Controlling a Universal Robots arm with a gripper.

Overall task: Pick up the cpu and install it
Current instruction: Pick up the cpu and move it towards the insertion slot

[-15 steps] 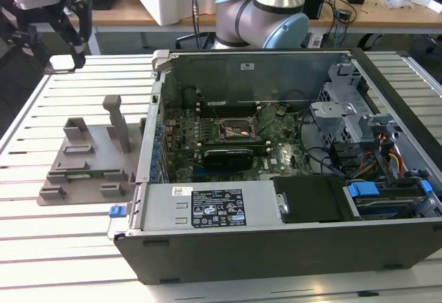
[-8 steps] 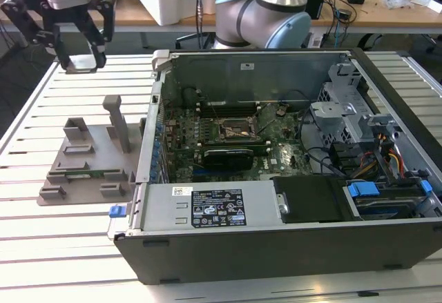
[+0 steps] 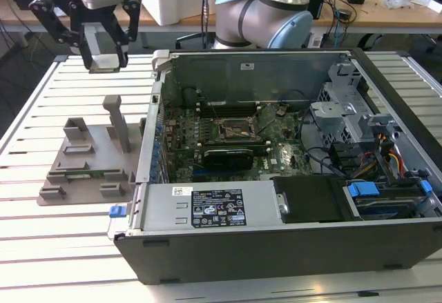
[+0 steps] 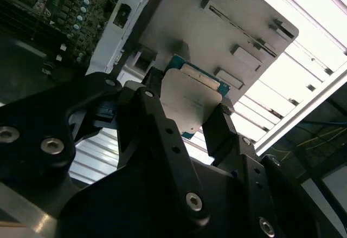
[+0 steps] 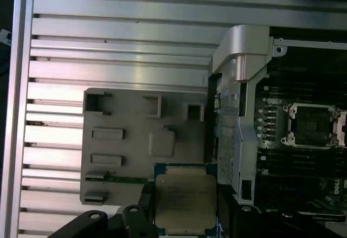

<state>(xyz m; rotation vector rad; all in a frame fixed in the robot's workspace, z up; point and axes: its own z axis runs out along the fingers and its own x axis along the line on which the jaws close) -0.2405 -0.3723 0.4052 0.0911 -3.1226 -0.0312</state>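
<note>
The exterior view looks down at a slant, from well back, across the slatted table (image 3: pixel 41 261) and the open computer case (image 3: pixel 276 255). The first wrist view faces straight down past the pincer (image 5: pixel 185 216). The second wrist view looks closely along its fingers (image 4: pixel 157 124). All three share the grey holder tray (image 3: pixel 83 179), and both wrist views share the clamped cpu (image 5: pixel 184 200).

Arm (image 3: pixel 266 10): elbow joints at rear, reaching toward the exterior view's left. Pincer (image 3: pixel 108 59) hangs raised, fingers pointing down, black linkages splayed. In the first wrist view, fingertips clamp opposite edges of the cpu (image 5: pixel 184 197), which sits level.
</note>
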